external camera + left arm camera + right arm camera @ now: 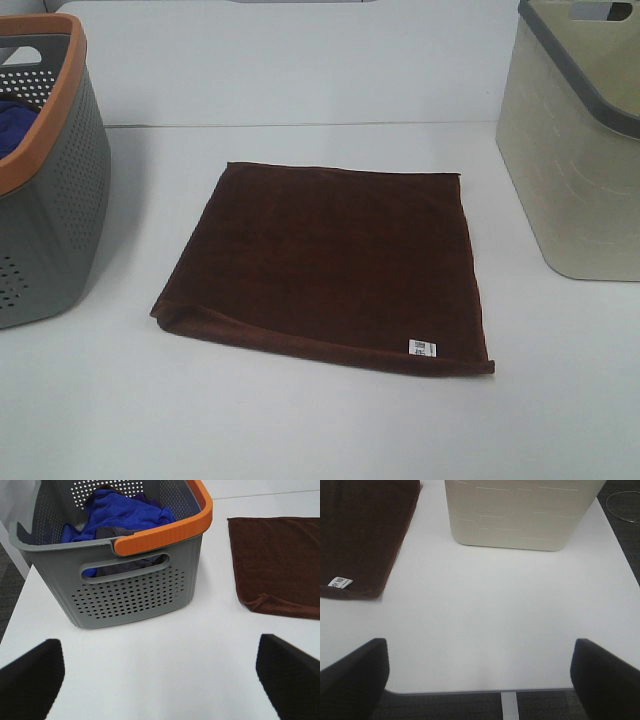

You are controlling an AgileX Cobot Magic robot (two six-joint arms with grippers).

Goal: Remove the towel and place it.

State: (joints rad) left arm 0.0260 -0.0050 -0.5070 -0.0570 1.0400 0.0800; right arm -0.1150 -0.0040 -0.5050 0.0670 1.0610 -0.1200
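Note:
The towel point(330, 265) is a dark reddish-brown square lying flat in the middle of the white table, with a small white label point(422, 348) near its front right corner. Neither arm shows in the exterior high view. In the left wrist view my left gripper point(160, 680) is open above bare table, near the front edge, with the towel point(277, 562) off to one side and the grey basket ahead. My right gripper point(480, 680) is open too, above the table's front edge, with the towel's labelled corner point(362, 540) well away from its fingers.
A grey perforated basket point(60, 200) with an orange rim stands at the left and holds a blue cloth point(122, 512) over other fabric. A beige basket point(575, 150) stands at the right. The table's front edge point(485, 690) lies just under the right gripper.

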